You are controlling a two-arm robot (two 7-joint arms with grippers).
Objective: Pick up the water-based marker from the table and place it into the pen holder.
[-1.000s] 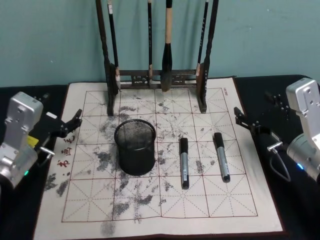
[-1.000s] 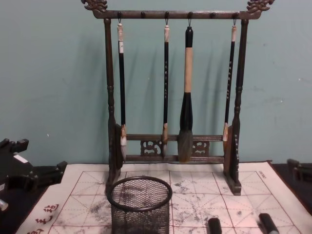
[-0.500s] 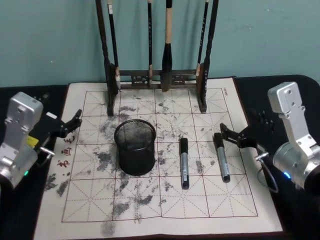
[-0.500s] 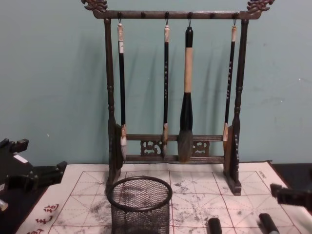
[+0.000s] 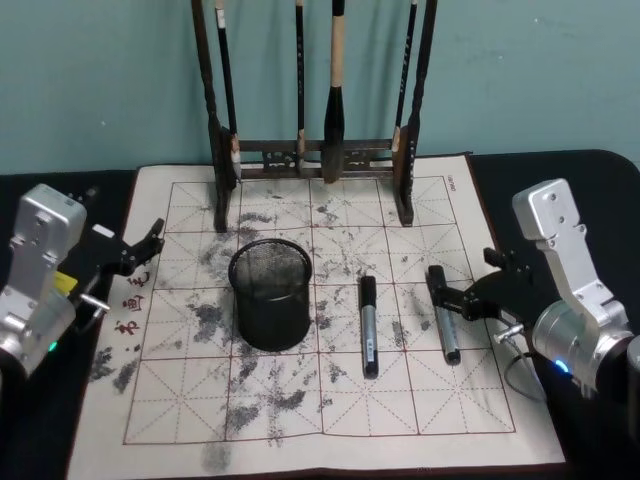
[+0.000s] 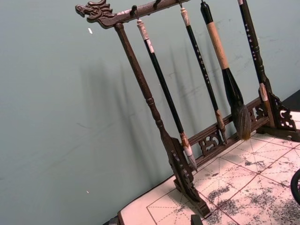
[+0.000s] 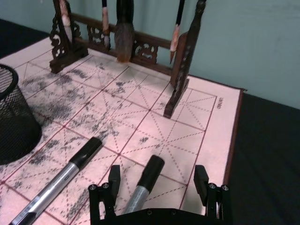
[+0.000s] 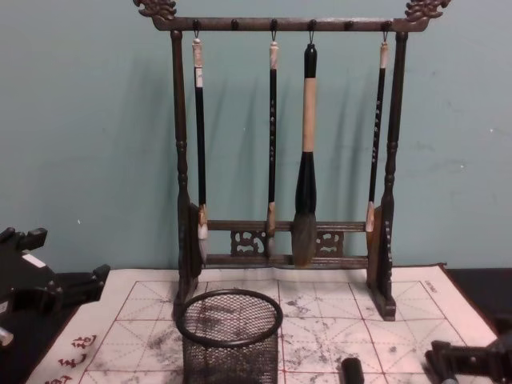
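Observation:
Two water-based markers with black caps and grey barrels lie on the white mat: one (image 5: pixel 368 326) at the centre, the other (image 5: pixel 444 318) to its right. The black mesh pen holder (image 5: pixel 270 293) stands to their left, its rim (image 8: pixel 229 317) showing in the chest view. My right gripper (image 5: pixel 463 279) is low over the mat, open. In the right wrist view its fingers (image 7: pixel 114 182) stand on either side of the right marker's cap (image 7: pixel 150 170) without touching it. My left gripper (image 5: pixel 143 248) rests open at the mat's left edge.
A tall dark wooden rack (image 5: pixel 315 155) hung with several brushes (image 8: pixel 305 192) stands at the back of the mat, behind the holder. The dark table (image 5: pixel 560 190) surrounds the mat. A teal wall closes off the back.
My right arm has swung in from the right edge and come down, bringing its open fingers around the right marker's cap. The left arm, markers and holder have not moved.

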